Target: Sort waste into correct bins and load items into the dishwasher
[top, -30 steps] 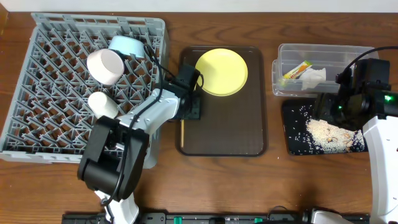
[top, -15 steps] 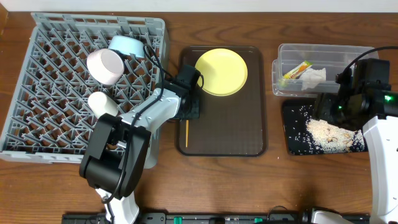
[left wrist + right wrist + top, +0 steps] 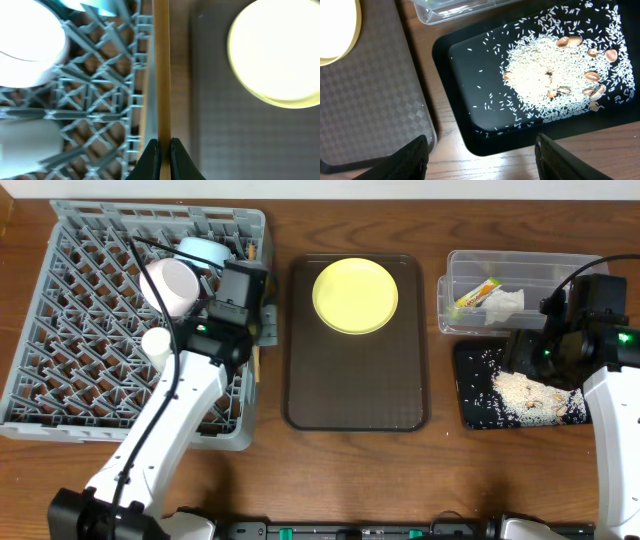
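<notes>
Pinching the chopsticks (image 3: 161, 60) tight, the left pincer (image 3: 161, 150) holds them along the edge of the dish rack (image 3: 134, 107) on its left, probably lining them up to drop in. The right pincer (image 3: 487, 160) gapes empty over the black tray (image 3: 470, 65) of rice (image 3: 545, 85).

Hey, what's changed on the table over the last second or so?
The left hand, shut on the chopsticks, carried them off the brown tray and swung left to the dish rack's right edge. Unchanged: the yellow plate on the tray, the whitish bowl, blue bowl and white cup in the rack, and the right hand open over the black tray.
</notes>
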Controlling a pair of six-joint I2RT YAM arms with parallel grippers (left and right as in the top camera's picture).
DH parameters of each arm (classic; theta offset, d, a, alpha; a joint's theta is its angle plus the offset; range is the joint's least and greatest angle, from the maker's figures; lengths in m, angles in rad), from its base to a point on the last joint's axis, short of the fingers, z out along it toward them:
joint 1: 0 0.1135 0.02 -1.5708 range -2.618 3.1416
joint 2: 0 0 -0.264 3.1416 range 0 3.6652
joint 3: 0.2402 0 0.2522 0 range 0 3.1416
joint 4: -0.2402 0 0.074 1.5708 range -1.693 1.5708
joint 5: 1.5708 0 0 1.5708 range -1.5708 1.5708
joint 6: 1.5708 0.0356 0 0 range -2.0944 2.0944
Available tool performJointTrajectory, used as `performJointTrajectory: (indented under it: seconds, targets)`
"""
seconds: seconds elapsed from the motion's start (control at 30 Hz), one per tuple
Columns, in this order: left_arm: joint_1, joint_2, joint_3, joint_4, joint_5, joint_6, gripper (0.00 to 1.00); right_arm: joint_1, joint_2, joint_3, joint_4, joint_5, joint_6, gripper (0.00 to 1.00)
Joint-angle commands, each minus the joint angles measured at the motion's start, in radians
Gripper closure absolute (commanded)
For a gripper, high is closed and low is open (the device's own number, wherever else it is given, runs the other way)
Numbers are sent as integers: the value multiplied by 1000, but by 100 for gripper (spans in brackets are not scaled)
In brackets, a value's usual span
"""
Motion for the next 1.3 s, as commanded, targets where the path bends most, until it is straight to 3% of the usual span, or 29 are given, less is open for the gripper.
performJointTrajectory:
  seconds: [0.0,0.27,0.3,0.37,0.4,0.6,0.63,0.77,1.1,1.27]
  targets:
    - [35,40,5,-14,-31,140,94,-13,-12,2,-1,-4,-13,34]
    - [94,120,5,-5,-34,173,93,-13,-12,2,-1,-5,-13,34]
    - [95,123,5,-5,-34,173,90,-13,-12,2,-1,-5,-13,34]
    - [94,122,6,-1,-32,172,68,-13,-12,2,-1,-5,-13,34]
    - [93,120,9,-1,-25,172,63,-13,-12,2,0,-4,-13,34]
    - [43,62,27,52,142,173,53,-13,-12,2,2,-4,-13,34]
    - [15,65,27,89,180,173,46,-13,-12,2,3,-4,-13,34]
    - [-85,115,27,228,232,241,31,-13,-12,2,2,-5,-13,34]
    - [-260,415,27,597,233,329,29,-13,-12,2,-2,-5,-12,34]
    - [-282,491,27,663,233,367,28,-13,-12,2,-2,-5,-12,34]
